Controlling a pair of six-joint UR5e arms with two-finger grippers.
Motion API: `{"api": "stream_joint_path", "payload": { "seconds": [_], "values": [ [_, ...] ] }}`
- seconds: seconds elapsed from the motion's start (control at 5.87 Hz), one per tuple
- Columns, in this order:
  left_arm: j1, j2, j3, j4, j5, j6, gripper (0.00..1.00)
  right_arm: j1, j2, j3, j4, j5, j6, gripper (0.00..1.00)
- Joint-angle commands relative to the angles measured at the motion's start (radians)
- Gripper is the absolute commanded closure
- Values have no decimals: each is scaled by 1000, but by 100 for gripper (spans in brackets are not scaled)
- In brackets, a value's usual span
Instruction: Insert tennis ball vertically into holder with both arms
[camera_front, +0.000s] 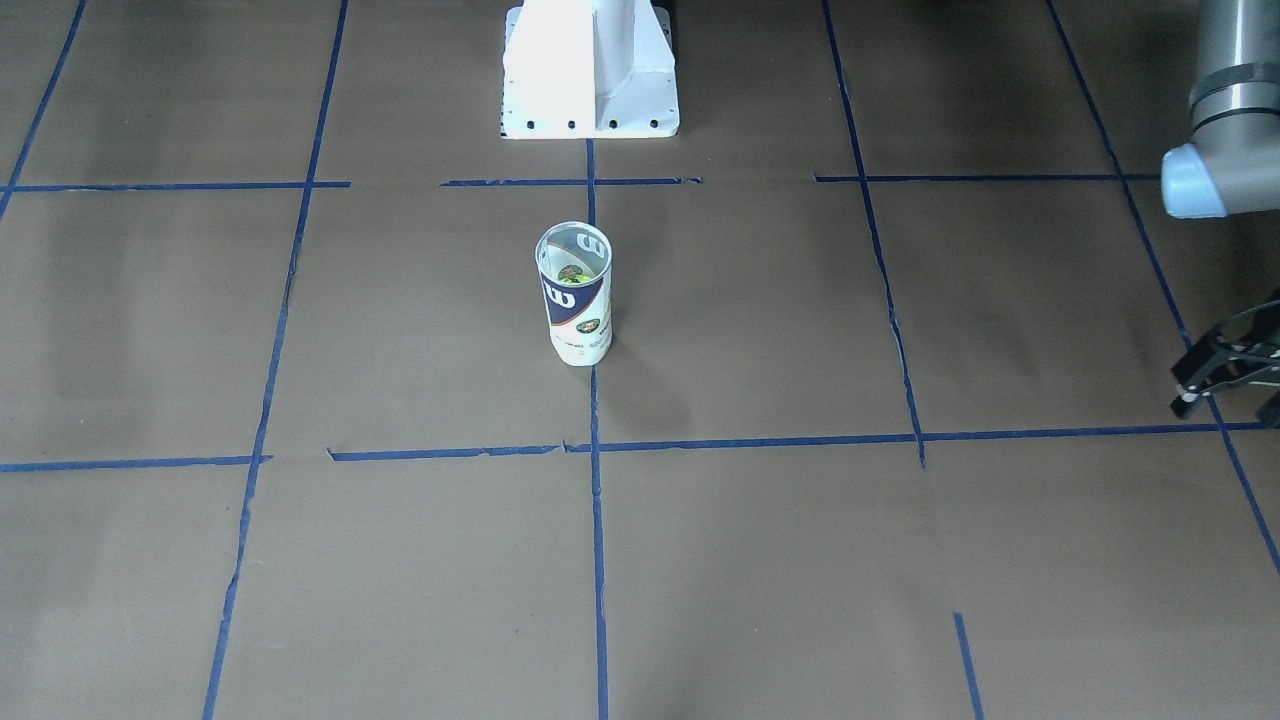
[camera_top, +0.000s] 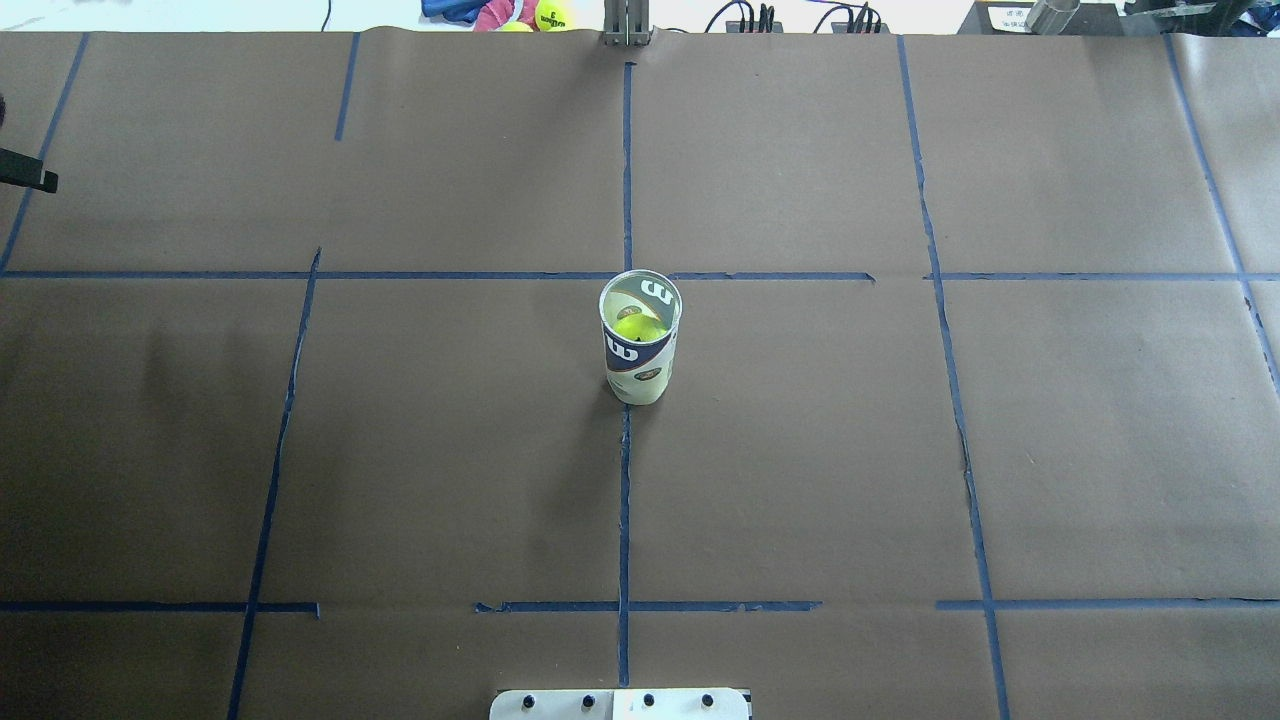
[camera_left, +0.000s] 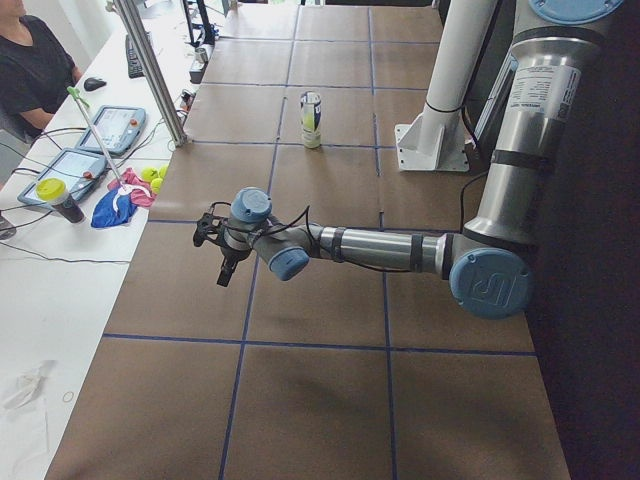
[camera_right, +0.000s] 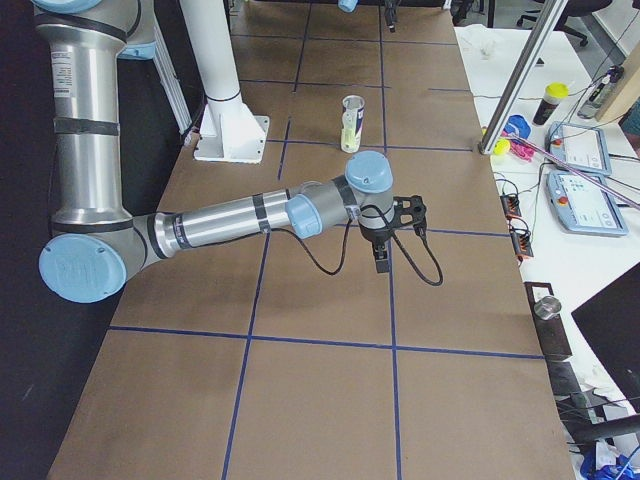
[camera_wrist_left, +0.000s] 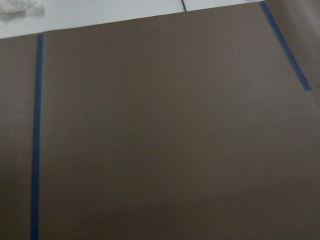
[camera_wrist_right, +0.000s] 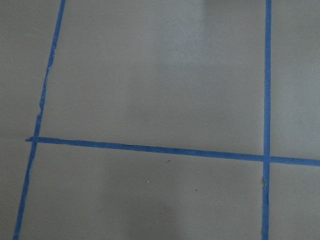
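Brown table (camera_top: 800, 450) — blue tape (camera_top: 624, 500), white pedestal (camera_front: 590, 70)

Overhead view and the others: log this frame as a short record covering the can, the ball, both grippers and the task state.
can: upright at the middle of the table, top open
ball: inside the can, seen through the open top
left gripper: far from the can, toward the table's left end, holds nothing; open
right gripper: far from the can, toward the right end, holds nothing; open
task state: ball sits in the can, so insertion looks done
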Motion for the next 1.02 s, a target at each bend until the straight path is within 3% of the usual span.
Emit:
{"api": "stream_joint_path", "payload": {
  "seconds": [0.0, 0.17, 0.68, 0.85],
  "values": [
    [-100, 2, -9, 183, -162, 141, 0, 0, -61, -2, -5, -2, -63, 0],
    [-127, 31, -32, 249, -176, 204, 0, 11, -76, -2, -5, 1, -63, 0],
    [-281, 68, -257, 764, -195, 497, 0, 20, -44, -79, -5, 5, -83, 0],
    [-296, 123, -278, 815, -186, 502, 0, 17, -41, -111, -5, -1, -131, 0]
  ]
}}
